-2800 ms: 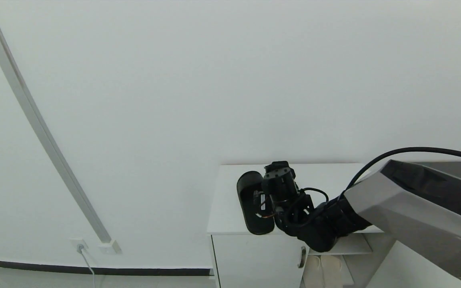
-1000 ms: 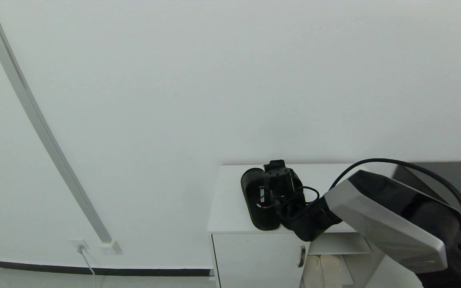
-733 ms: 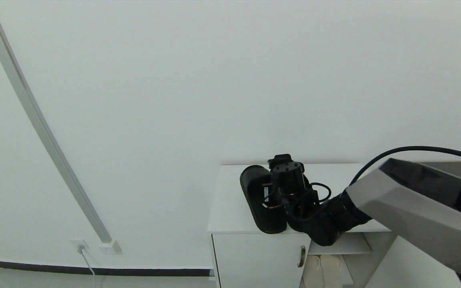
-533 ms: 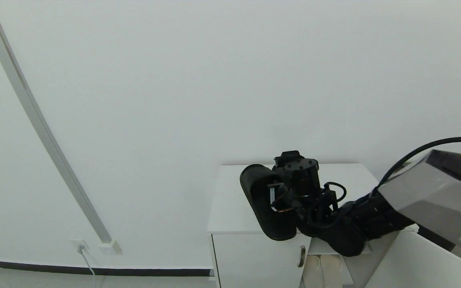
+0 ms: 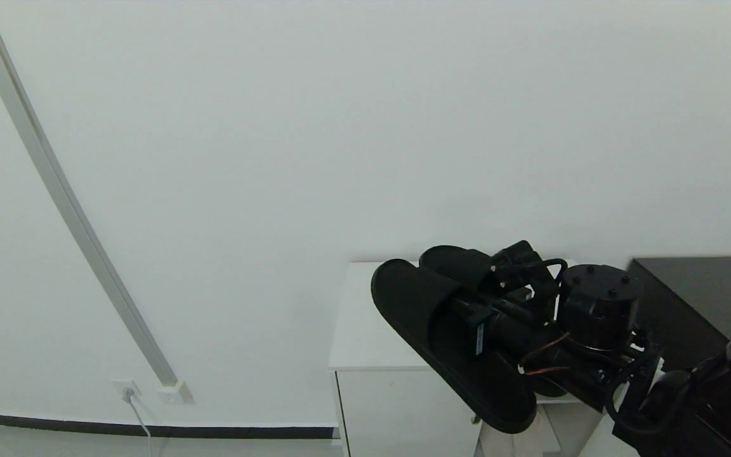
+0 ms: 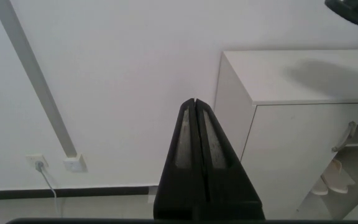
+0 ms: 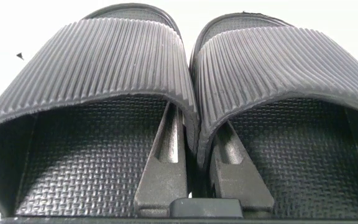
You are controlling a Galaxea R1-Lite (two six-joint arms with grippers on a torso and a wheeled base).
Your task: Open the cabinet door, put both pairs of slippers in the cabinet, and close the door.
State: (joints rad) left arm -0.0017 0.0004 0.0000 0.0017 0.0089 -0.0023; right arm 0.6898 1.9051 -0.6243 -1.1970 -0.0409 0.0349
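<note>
We hold black slippers [image 5: 460, 343] pinched in right gripper [image 7: 197, 152] near cabinet [image 5: 372, 317]; left gripper [image 6: 196, 143] closed, empty. Next: lower pair into it (white slippers [image 6: 332, 177] already inside), release.

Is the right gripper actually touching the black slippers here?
Touching. The right wrist view shows the right gripper with one finger inside each of the black slippers, pinching their adjoining side walls together.

Matt ribbed rubbery slippers [image 7: 123, 68], smooth white cabinet [image 5: 365, 330]
</note>
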